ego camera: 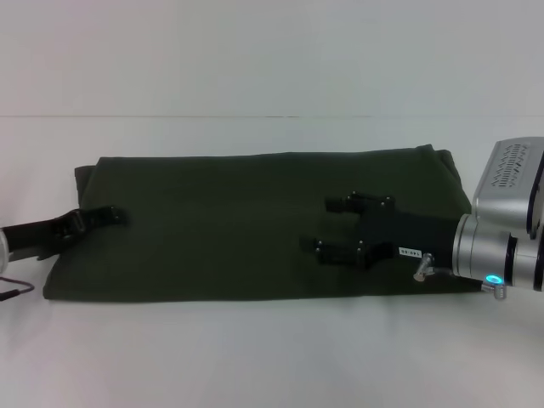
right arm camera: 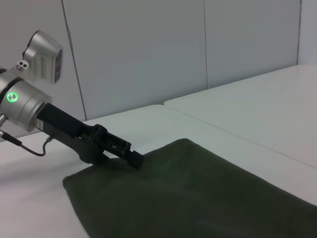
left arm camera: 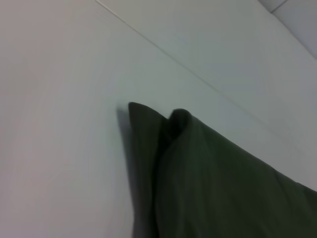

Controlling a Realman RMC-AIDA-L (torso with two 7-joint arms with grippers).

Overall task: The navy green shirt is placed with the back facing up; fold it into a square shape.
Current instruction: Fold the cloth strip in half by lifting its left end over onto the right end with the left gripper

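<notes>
The navy green shirt [ego camera: 229, 221] lies flat on the white table as a long rectangle, plain side up, with no lettering showing. My left gripper [ego camera: 115, 217] reaches in from the left and rests low over the shirt's left end, fingers apart, with no cloth seen between them. It also shows in the right wrist view [right arm camera: 134, 158], tip on the fabric [right arm camera: 208, 193]. My right gripper [ego camera: 323, 225] hovers over the right half of the shirt, open and empty, pointing left. The left wrist view shows a corner of the shirt [left arm camera: 208, 178].
The white table [ego camera: 272, 357] runs around the shirt on all sides, with a seam line along the back [ego camera: 255, 116]. A thin cable [ego camera: 13, 289] hangs by the left arm. Grey wall panels [right arm camera: 148, 49] stand behind the table.
</notes>
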